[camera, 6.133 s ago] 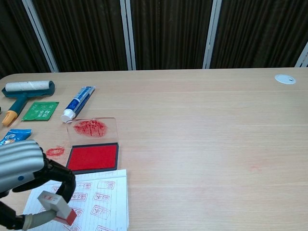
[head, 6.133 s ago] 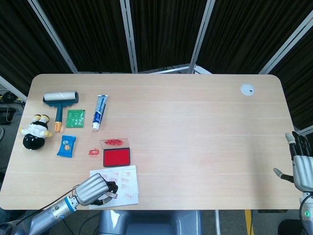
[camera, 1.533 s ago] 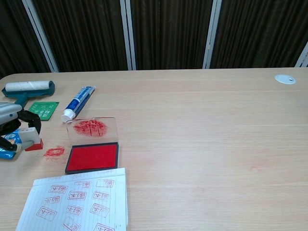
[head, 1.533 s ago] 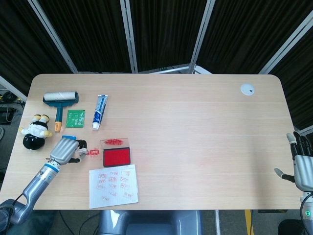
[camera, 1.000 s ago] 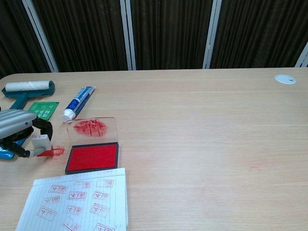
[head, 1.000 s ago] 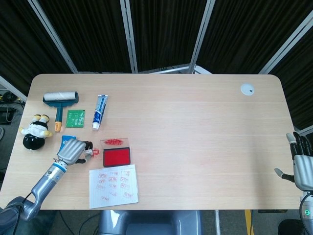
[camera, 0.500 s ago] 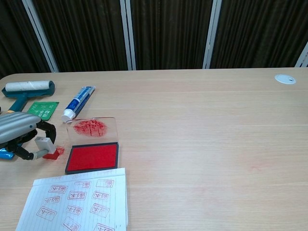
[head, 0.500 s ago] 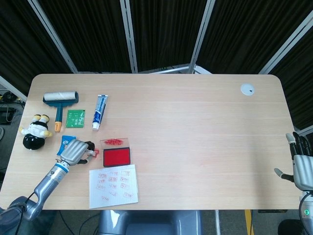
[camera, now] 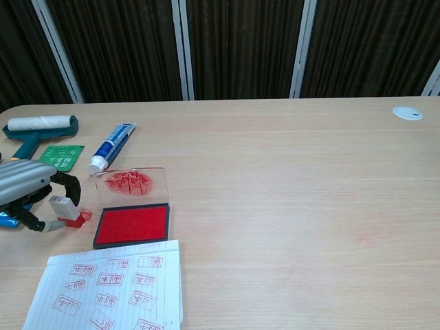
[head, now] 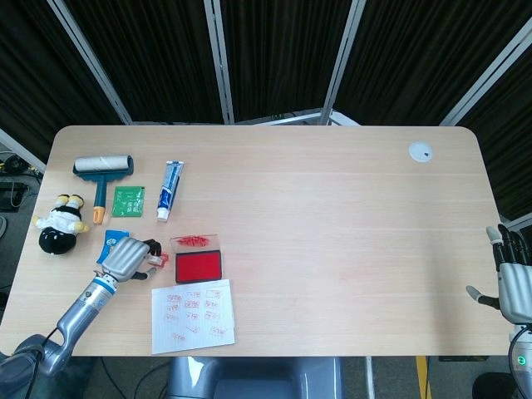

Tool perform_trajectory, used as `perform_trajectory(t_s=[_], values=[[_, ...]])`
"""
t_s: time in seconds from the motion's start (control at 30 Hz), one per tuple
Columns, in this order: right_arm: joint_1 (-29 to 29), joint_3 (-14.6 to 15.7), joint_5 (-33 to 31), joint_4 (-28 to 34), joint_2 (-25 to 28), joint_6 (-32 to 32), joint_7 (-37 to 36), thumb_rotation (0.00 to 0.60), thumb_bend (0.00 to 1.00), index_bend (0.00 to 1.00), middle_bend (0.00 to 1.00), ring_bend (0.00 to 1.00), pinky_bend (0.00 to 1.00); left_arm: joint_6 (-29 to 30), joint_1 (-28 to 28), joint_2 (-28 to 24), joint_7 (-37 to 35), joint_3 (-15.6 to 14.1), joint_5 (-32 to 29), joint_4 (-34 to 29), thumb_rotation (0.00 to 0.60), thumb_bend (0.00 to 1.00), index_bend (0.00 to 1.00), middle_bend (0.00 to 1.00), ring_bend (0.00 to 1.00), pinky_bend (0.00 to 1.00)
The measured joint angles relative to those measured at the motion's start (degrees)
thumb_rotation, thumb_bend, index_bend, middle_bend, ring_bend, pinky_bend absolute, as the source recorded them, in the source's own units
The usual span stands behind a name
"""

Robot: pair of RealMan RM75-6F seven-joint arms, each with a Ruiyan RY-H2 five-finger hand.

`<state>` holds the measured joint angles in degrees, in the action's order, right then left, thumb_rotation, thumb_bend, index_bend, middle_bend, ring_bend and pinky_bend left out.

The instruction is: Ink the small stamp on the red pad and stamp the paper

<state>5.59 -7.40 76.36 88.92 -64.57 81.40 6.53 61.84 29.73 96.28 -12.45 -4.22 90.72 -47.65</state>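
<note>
The small stamp point(camera: 67, 211), white with a red base, stands upright with its red end on a red ink smudge on the table, just left of the red pad point(camera: 132, 225). My left hand point(camera: 24, 187) curls round it, thumb and a finger pinching its white end. In the head view the same hand point(head: 125, 258) and stamp point(head: 155, 261) sit left of the pad point(head: 198, 266). The paper point(camera: 110, 289), covered with several red stamp marks, lies in front of the pad. My right hand point(head: 514, 287) hangs off the table's right edge, fingers spread, holding nothing.
The pad's clear lid point(camera: 132, 184), smeared red, lies behind the pad. At the far left are a toothpaste tube point(head: 169, 189), a lint roller point(head: 101, 169), a green packet point(head: 128, 200), a blue packet point(head: 112, 241) and a plush toy point(head: 58, 224). A white disc point(head: 420, 151) sits at the back right.
My left hand carried the stamp from the paper up and left, then set its red end down on the smudge beside the pad. The right hand has not moved.
</note>
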Motion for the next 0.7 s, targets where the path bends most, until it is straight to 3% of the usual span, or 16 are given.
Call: perform_trajectory(t_s=[0.33, 0.5, 0.6, 0.7], values=[[-0.29, 0.19, 0.96, 1.1, 0.7, 0.7, -0.77, 0.6, 0.0, 0.0, 0.0, 0.0, 0.0, 3.38, -0.99, -3.69, 0.82, 0.05, 0.52, -4.43, 0.6, 0.13, 0.4, 0.41, 0.83, 0.91], [-0.72, 0.53, 2.36, 2.09, 1.49, 1.69, -1.77, 0.6, 0.0, 0.0, 0.0, 0.0, 0.0, 8.04, -3.13, -8.78, 3.03, 0.06, 0.68, -10.31, 0.6, 0.02, 0.31, 0.27, 0.77, 0.87], [-0.99, 0.69, 3.13, 2.64, 2.02, 2.3, -2.63, 0.6, 0.0, 0.0, 0.0, 0.0, 0.0, 11.32, -4.93, -12.21, 4.49, 0.58, 0.11, -14.83, 0.6, 0.0, 0.2, 0.14, 0.61, 0.73], [-1.2, 0.77, 3.81, 3.14, 2.58, 2.77, -3.59, 0.6, 0.0, 0.0, 0.0, 0.0, 0.0, 14.4, -6.83, -15.56, 5.9, 1.45, -0.99, -19.9, 0.6, 0.0, 0.06, 0.01, 0.34, 0.42]])
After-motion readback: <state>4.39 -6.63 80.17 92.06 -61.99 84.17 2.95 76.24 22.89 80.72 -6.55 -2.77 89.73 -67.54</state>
